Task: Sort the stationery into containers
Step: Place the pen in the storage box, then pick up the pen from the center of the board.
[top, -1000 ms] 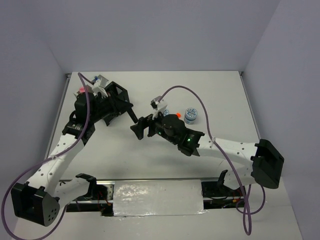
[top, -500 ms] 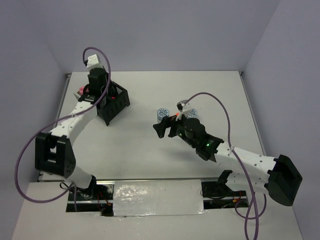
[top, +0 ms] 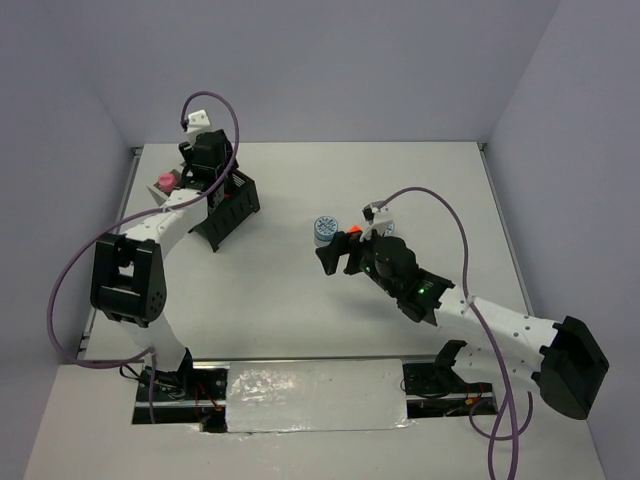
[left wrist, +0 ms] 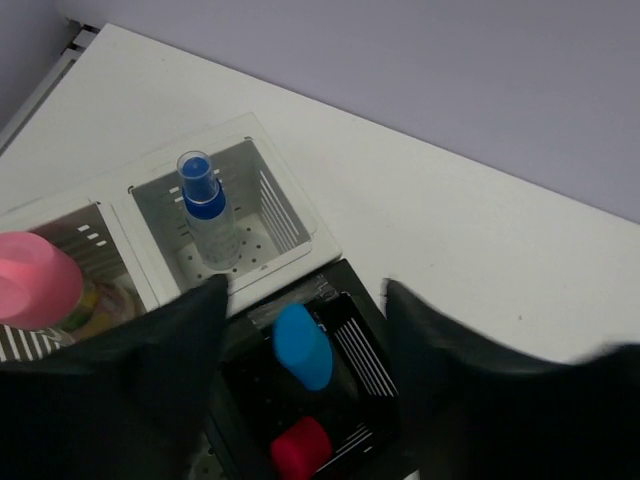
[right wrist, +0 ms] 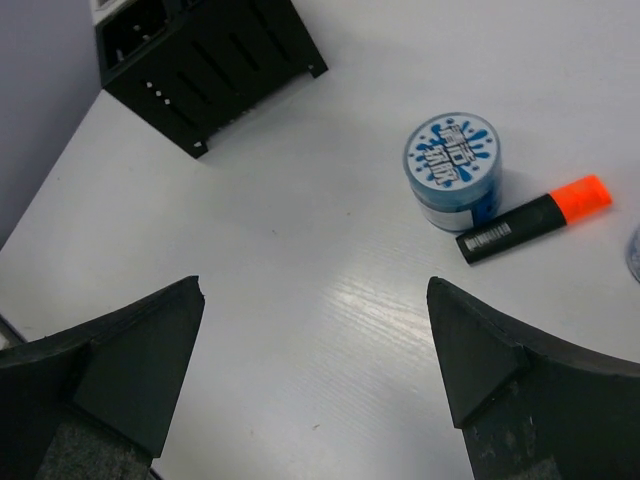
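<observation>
The right hand (right wrist: 315, 400) hangs spread wide and empty over the white surface (right wrist: 330, 300), its black fingers (right wrist: 130, 370) filling the lower corners of the wrist view. Ahead of it and to the right stands a round tin (right wrist: 452, 170) with a lid splashed in blue-and-white lettering. Just beside the tin's base, perhaps touching it, lies an orange-capped marker (right wrist: 535, 215) with a black barrel, a barcode label and its cap pointing away. The tin looks rigid and light with smooth sides that could slip, so the likely hold is from above, across its width on the side wall. The marker is stiff, slim and apt to roll, and it probably wants a pinch across the barrel near mid-length, clear of the tin. Well apart from both, the black mesh organiser (right wrist: 215, 60) sits at the far left. There the left hand (left wrist: 303, 300) hovers, parted and carrying nothing. A blue-capped marker (left wrist: 300, 345) and a red-capped marker (left wrist: 300, 445) stand inside the organiser. Beside it, one light-grey cup (left wrist: 275, 195) holds a small clear bottle (left wrist: 205, 210) with a blue cap. The neighbouring grey cup (left wrist: 90, 235) holds a wide bottle with a pink cap (left wrist: 35, 280).
</observation>
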Available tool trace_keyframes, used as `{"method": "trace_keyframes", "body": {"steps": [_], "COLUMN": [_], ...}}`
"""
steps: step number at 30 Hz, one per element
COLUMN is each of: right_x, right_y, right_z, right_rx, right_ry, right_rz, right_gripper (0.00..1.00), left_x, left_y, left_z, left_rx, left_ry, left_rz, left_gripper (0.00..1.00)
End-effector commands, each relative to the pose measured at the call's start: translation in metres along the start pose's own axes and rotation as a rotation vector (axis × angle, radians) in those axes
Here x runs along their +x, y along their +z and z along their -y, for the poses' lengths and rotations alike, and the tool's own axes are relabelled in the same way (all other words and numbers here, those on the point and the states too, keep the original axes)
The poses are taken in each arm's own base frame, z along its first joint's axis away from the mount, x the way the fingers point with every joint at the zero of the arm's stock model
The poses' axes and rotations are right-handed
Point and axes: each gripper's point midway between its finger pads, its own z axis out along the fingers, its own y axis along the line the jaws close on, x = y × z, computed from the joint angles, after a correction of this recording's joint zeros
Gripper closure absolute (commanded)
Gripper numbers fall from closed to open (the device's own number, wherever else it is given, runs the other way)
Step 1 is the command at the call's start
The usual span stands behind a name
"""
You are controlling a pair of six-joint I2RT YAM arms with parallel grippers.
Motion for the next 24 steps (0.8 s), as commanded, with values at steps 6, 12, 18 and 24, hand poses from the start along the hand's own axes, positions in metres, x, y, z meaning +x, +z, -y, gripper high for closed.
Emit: {"method": "trace_keyframes", "body": {"steps": [6,12,18,24], "right_x": [0.007,0.019,0.020,0.030], "right_y": [0.028,0.056,0.077,0.075], "right_z": [0.064,0.105,0.119,0.135], "right_rx": [0.369,0.645,0.774,0.837], "right_ry": [0.157,0.248,0.328,0.424], "right_rz": [-0.105,-0.164,-0.119,-0.054], "right_gripper": [0.00,0.00,0.07,0.22], "left_x": [-0.034,-0.019,-0.004,0.007], "left_y": [-0.036,-0.111,-0.187,-0.240], "left_z": [-0.014,-0.020,-0.021,-0.031], "left_rx": [-0.019,0.068,0.297,0.432], "left_ry": [-0.137,-0.240,-0.158,-0.021], "left_rz": [0.041,-0.230,-0.284,-0.315], "left_gripper": [0.01,0.01,0.01,0.01]}}
